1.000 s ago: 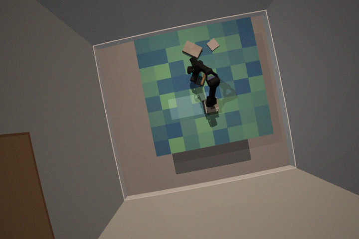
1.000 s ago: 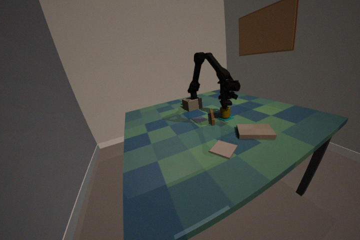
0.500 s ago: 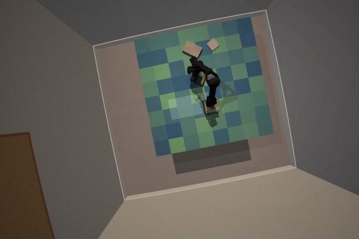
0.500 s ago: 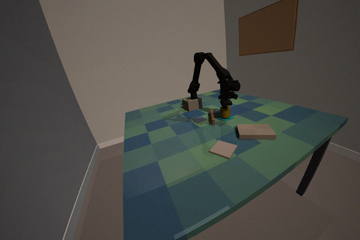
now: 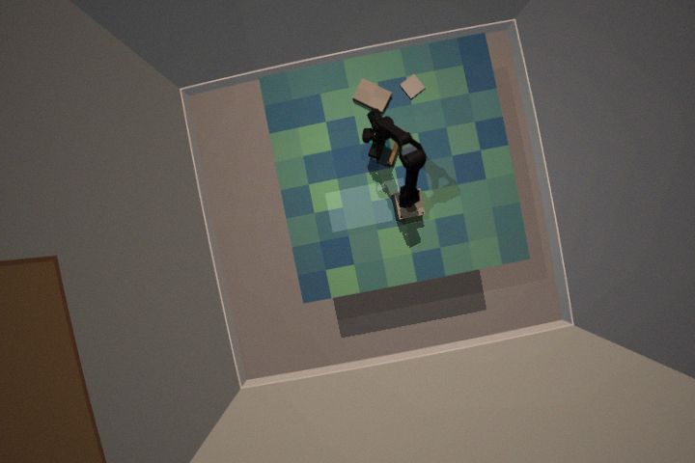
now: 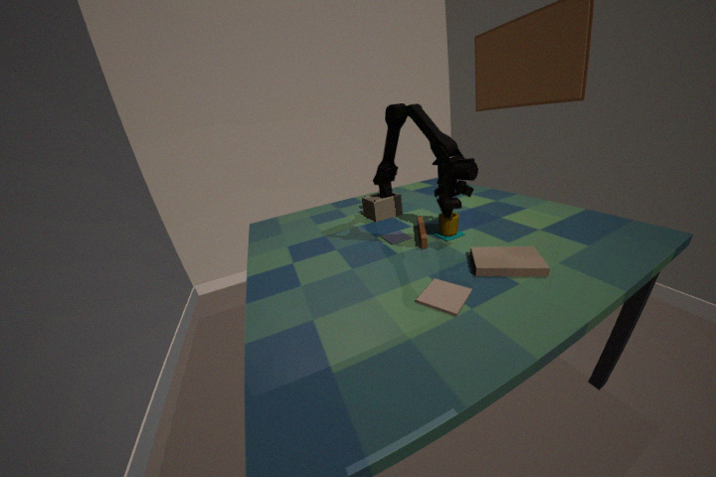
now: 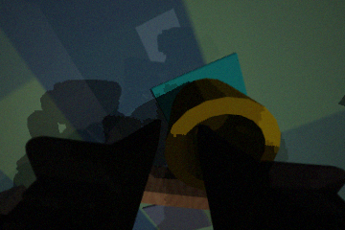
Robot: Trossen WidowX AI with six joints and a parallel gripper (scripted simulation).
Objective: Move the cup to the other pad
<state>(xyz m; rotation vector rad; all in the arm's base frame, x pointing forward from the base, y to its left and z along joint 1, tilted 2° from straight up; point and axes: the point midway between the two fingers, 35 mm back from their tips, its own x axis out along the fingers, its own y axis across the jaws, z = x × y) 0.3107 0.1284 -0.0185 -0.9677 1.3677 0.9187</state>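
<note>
One arm (image 6: pixel 427 129), one yellow cup (image 6: pixel 448 224), two pads on a green-and-blue checked table (image 6: pixel 370 365).

Cup upright on the teal pad (image 6: pixel 447 237), seen from the side – squarely on it, with the pad's edge showing around the foot. Second pad (image 6: pixel 397 238), grey-blue and flat, just across a single orange block (image 6: pixel 422 232) standing on end between the two.

Reaches down from a grey base block (image 6: pixel 381 207) at the far side of the table, elbow high, with the gripper (image 6: pixel 447 209) directly above the cup's mouth.

From the wrist: gripper (image 7: pixel 180 129) partly open, fingers astride the near wall of the cup (image 7: pixel 223 112) – one dark finger outside with a sliver of gap to the wall, the other inside the rim. Grips nothing. Teal pad (image 7: pixel 218 72) peeking out behind the cup, the grey-blue one (image 7: pixel 156 35) farther off in shadow, the orange block (image 7: pixel 175 192) low between the fingers. Cup's inside too dark to make out or count any marbles.

Two tan slabs nearer the side camera, well apart from the cup: one thick (image 6: pixel 509 261), one thin (image 6: pixel 444 295). Same pair visible from above (image 5: pixel 372 94) (image 5: pixel 412 85). One brown board (image 6: pixel 530 56) on the wall.
</note>
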